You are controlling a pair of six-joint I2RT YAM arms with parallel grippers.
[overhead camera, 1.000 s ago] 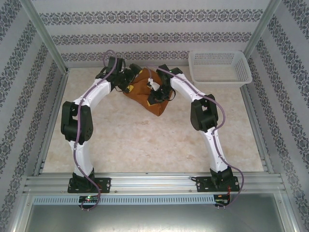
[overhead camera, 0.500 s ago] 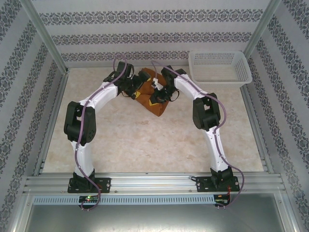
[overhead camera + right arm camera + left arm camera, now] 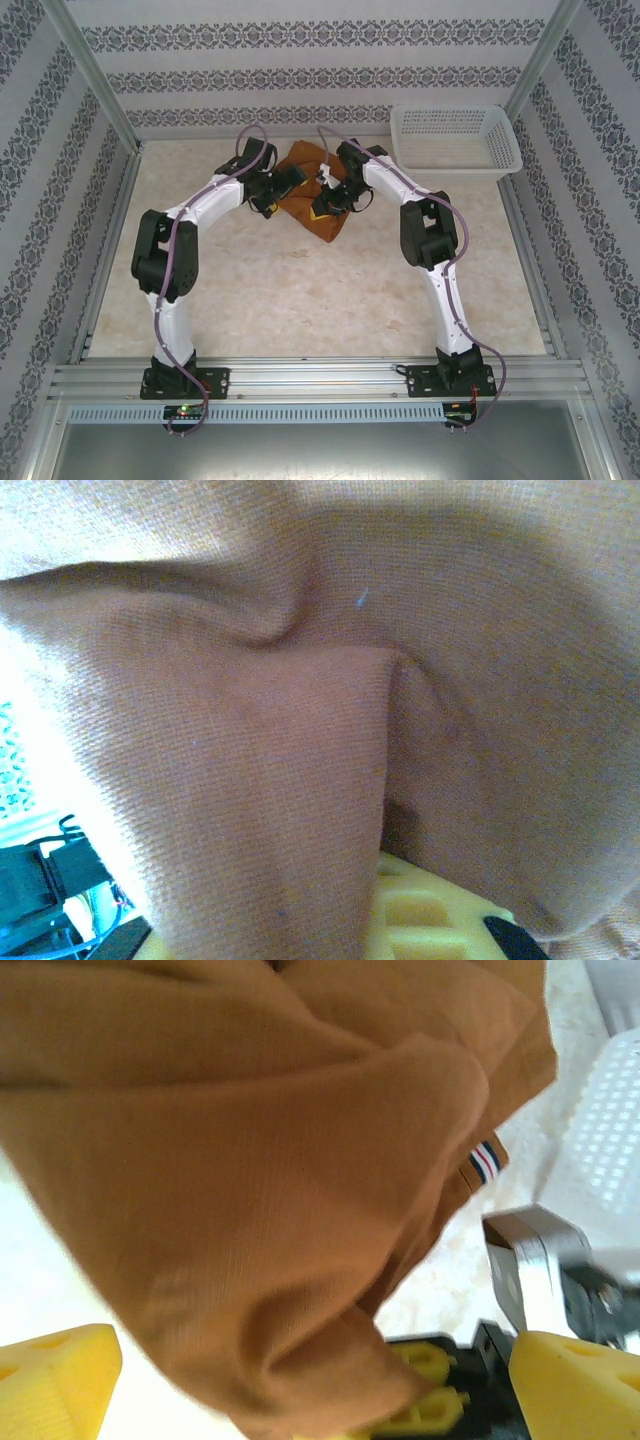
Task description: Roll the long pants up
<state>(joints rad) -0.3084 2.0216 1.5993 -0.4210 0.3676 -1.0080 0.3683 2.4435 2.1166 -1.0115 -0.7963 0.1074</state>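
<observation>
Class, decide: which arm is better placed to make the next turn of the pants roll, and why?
Probably the right. The right gripper sits on the long pants with fabric draped over its finger; the left gripper stands open at the bundle's left edge, holding nothing.

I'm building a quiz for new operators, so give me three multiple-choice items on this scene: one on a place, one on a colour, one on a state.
1. Where is the basket? A) near left corner B) far right corner C) between the arms
2. What colour are the pants? A) blue B) white C) rust-brown
3. How are the left gripper's fingers? A) wide apart B) pressed together C) clamped on the basket

Key: 1 B, it sits far right in the top view. 2 C, both wrist views show brown cloth. 3 A, the yellow fingers sit at opposite edges of the left wrist view.
</observation>
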